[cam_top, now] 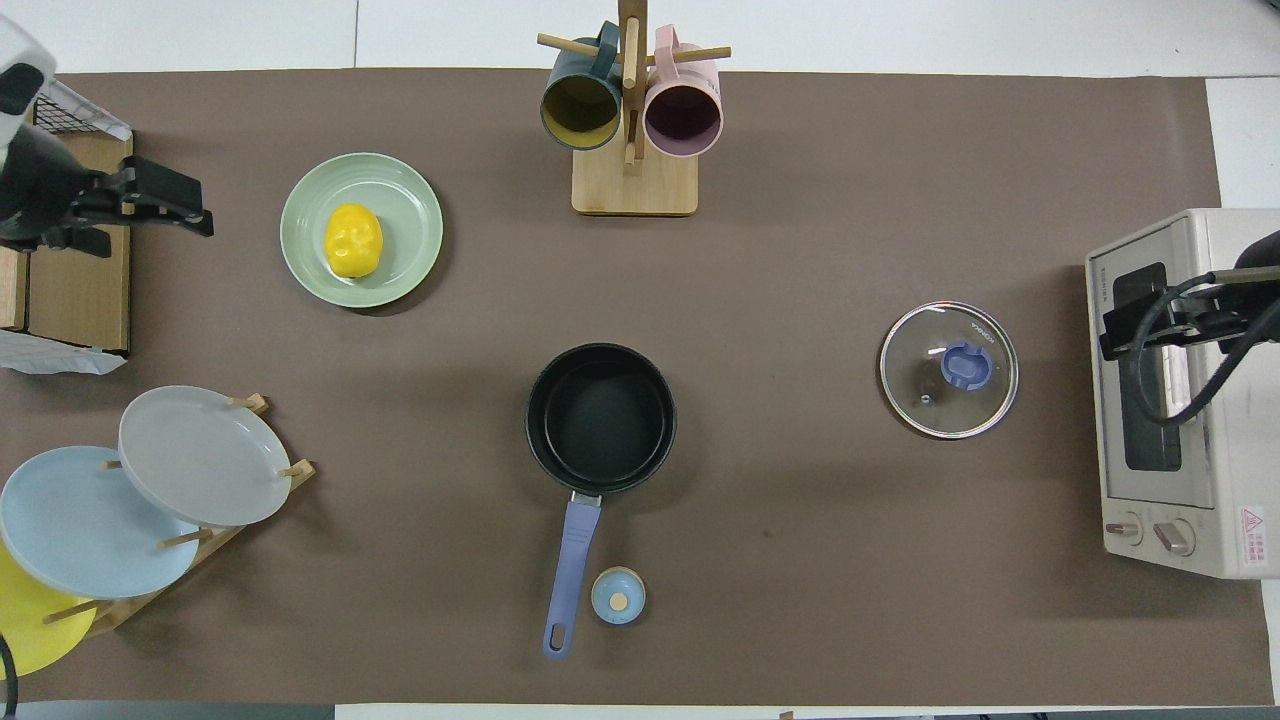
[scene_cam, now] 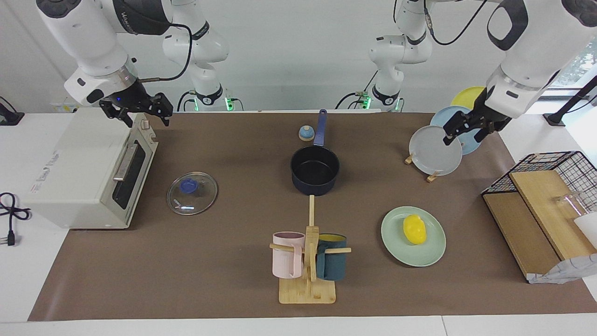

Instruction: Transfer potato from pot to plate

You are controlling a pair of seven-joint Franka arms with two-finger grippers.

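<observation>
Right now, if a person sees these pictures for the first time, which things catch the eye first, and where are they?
The bright yellow potato stands out first: it lies on the mint-green plate, toward the left arm's end of the table. Next is the dark navy pot at the middle, empty, with its glass lid lying flat on the mat toward the right arm's end. The wooden mug stand holds a pink mug and a teal mug, farther from the robots than the pot.

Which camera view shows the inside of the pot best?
The overhead view: it looks straight down into the pot, so the whole black bottom shows, empty. The facing view shows the pot at a slant, with part of the inside hidden by its wall. The potato lies on the plate.
</observation>
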